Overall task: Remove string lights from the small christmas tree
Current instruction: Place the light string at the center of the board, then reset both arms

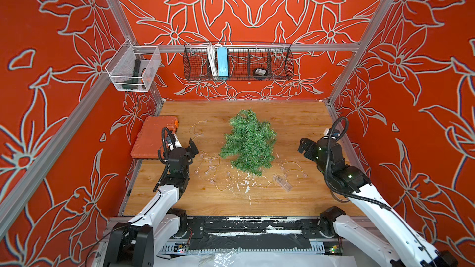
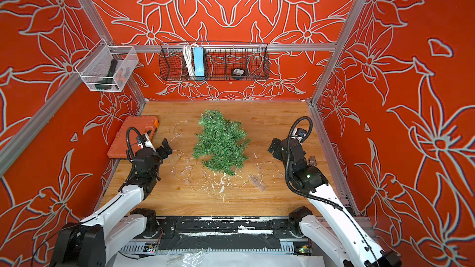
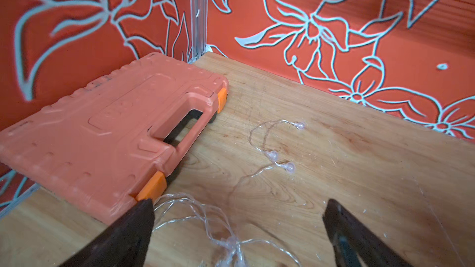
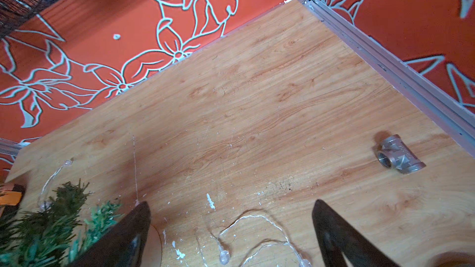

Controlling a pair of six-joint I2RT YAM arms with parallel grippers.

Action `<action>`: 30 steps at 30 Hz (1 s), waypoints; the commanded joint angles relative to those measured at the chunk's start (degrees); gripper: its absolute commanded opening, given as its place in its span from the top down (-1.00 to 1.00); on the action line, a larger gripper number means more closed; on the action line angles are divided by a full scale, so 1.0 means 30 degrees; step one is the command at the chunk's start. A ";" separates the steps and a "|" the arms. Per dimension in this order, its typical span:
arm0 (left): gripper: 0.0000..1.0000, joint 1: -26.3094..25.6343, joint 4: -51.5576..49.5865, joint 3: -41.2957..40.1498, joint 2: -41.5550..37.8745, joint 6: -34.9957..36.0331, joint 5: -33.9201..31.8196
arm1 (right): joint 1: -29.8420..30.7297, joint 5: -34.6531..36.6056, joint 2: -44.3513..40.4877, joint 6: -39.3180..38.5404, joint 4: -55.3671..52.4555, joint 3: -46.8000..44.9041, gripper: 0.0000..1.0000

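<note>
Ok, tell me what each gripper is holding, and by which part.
Nothing is held. The left gripper and right gripper both stand open and empty above the table; the string lights lie loose on it beside the small christmas tree.

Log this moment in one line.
left gripper: open, empty | right gripper: open, empty | small christmas tree: lying flat | string lights: on table beside it

the tree point(image 1: 248, 142) lies in the middle of the table point(image 1: 295, 124), the string lights point(image 1: 210, 161) spread on it to the tree's left and in front. the case point(image 1: 151, 138) lies at the left edge, a pipe fitting point(image 4: 397, 154) near the right edge.
</note>
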 commanded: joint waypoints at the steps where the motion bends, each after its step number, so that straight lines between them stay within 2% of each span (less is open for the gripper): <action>1: -0.98 -0.0016 0.4484 -0.0283 0.2156 0.1776 0.1102 | -0.0156 0.0947 -0.0004 -0.0156 0.0379 -0.0268 -0.97; 3: -0.98 -0.0001 0.5818 -0.0645 0.3393 0.1811 0.0440 | -0.0186 0.0906 -0.0095 -0.0356 0.0419 -0.0353 -0.97; 5: -0.98 0.0323 0.5987 -0.0461 0.4177 0.2070 0.1665 | -0.0216 0.0921 -0.0215 -0.0482 0.0628 -0.0541 -0.97; 12: -0.98 0.0228 0.8119 -0.0822 0.6527 0.2266 0.2047 | -0.0274 0.1143 -0.0073 -0.1654 0.1710 -0.1194 -0.97; 14: -0.98 0.0039 1.0152 -0.2138 0.6282 0.2677 0.2638 | -0.0274 0.1088 0.0074 -0.2359 0.2153 -0.1373 -0.97; 16: -0.93 -0.0598 1.4796 -0.3673 0.7830 0.3742 0.2828 | -0.0302 0.1105 0.0147 -0.2894 0.2530 -0.1648 -0.96; 17: -0.93 -0.0788 1.4368 -0.3436 0.7986 0.3806 0.2736 | -0.0303 0.1232 0.0104 -0.3187 0.3149 -0.2110 -0.96; 18: -0.98 -0.0762 1.2092 -0.2908 0.7244 0.3568 0.2840 | -0.0305 0.1274 -0.0027 -0.3670 0.3932 -0.2548 -0.96; 20: -0.98 -0.0705 1.4439 -0.3511 0.7884 0.3757 0.2765 | -0.0303 0.1334 -0.0600 -0.4338 0.5475 -0.3579 -0.96; 21: -0.98 -0.0706 1.2927 -0.3193 0.7386 0.3651 0.2833 | -0.0303 0.1415 -0.0905 -0.4572 0.6098 -0.4090 -0.96; 23: -0.98 -0.0703 1.3998 -0.3410 0.7701 0.3707 0.2737 | -0.0333 0.1981 -0.1619 -0.5058 0.7489 -0.5077 -0.96; 25: -0.98 -0.0704 1.2680 -0.3150 0.7227 0.3604 0.2818 | -0.0390 0.2872 -0.2145 -0.5761 0.8332 -0.5592 -0.96; 26: -0.98 -0.0702 1.3317 -0.3300 0.7389 0.3676 0.2784 | -0.0434 0.3351 -0.2368 -0.6327 0.8723 -0.5749 -0.96; 30: -0.98 -0.0704 1.3393 -0.3291 0.7489 0.3682 0.2766 | -0.0649 0.5691 -0.1983 -0.8769 1.1031 -0.6173 -0.96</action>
